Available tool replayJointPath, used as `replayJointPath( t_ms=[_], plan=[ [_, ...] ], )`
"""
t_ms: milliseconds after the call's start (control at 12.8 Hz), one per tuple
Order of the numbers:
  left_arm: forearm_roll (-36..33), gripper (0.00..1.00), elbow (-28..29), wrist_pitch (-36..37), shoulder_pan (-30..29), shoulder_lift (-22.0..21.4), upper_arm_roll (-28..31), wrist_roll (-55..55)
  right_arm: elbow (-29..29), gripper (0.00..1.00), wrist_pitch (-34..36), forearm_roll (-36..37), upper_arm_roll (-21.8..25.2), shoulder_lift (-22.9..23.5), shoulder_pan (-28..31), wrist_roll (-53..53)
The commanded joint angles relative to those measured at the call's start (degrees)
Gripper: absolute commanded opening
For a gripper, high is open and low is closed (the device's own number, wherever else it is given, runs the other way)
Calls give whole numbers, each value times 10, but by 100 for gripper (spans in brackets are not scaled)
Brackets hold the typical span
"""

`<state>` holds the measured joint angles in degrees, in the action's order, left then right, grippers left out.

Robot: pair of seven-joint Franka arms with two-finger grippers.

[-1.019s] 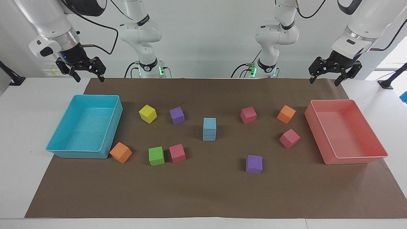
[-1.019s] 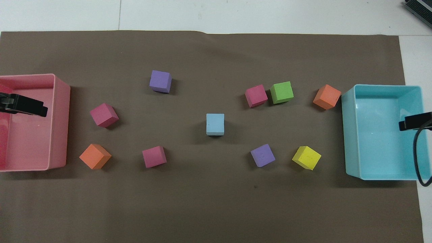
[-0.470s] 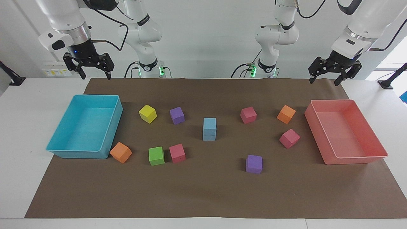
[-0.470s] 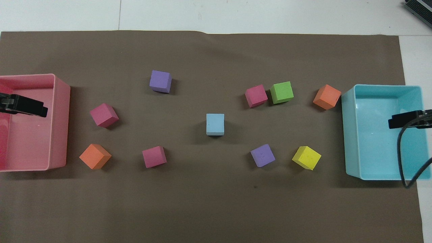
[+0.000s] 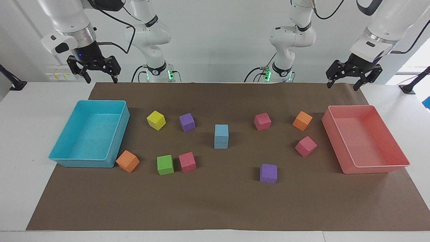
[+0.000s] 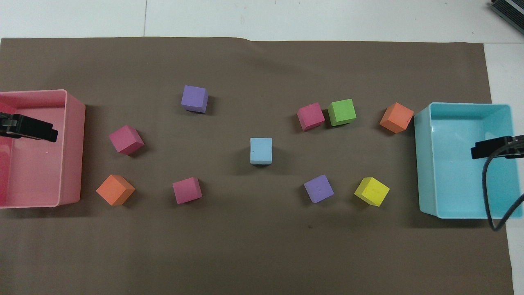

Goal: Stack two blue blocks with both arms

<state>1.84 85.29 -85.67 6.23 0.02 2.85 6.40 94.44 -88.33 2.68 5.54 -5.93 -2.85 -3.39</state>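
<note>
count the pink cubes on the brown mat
3. One pink cube is just beside the green cube; one sits nearer the robots beside an orange cube; one lies near the pink tray. None seems hidden.

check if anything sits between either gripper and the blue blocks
Nothing visible does. The blue blocks already stand stacked mid-table, with bare mat around them. The left gripper hangs open over the pink tray, the right gripper open over the turquoise tray.

You've got 2 sky-blue blocks, plus purple, pink, orange, yellow & green cubes, a turquoise tray, a salmon-pink tray, all on brown paper.
</note>
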Motion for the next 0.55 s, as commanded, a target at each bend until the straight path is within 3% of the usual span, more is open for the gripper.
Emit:
replayJointPath(
  t_ms=[0,470],
  plan=[
    [9,100,14,-6,-10,-13,-6,4,-4,100,11,-2,-3,-4,1,8],
    [9,100,14,-4,-10,-13,-6,5,-3,100,9,-2,-2,-5,1,7]
  ],
)
